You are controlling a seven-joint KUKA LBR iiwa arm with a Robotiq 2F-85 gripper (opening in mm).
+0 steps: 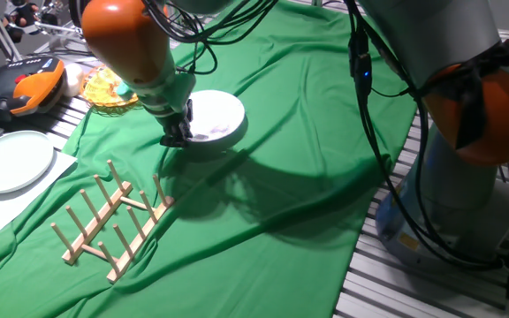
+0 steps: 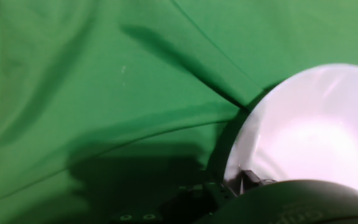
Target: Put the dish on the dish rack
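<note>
The dish (image 1: 220, 117) is a plain white round bowl on the green cloth at the upper middle of the fixed view. My gripper (image 1: 180, 134) is at its left rim, and the fingers look closed on that rim. In the hand view the dish (image 2: 316, 130) fills the lower right, with a fingertip (image 2: 248, 178) against its edge and a dark shadow beside it. The dish seems tilted or slightly raised. The dish rack (image 1: 113, 221), light wood with upright pegs, stands on the cloth to the lower left, apart from the dish.
A paler flat plate (image 1: 11, 161) lies at the left on white paper. An orange-yellow glass dish (image 1: 109, 88) sits behind my arm. An orange and black device (image 1: 26, 88) is at the far left. The robot base (image 1: 467, 185) stands at the right.
</note>
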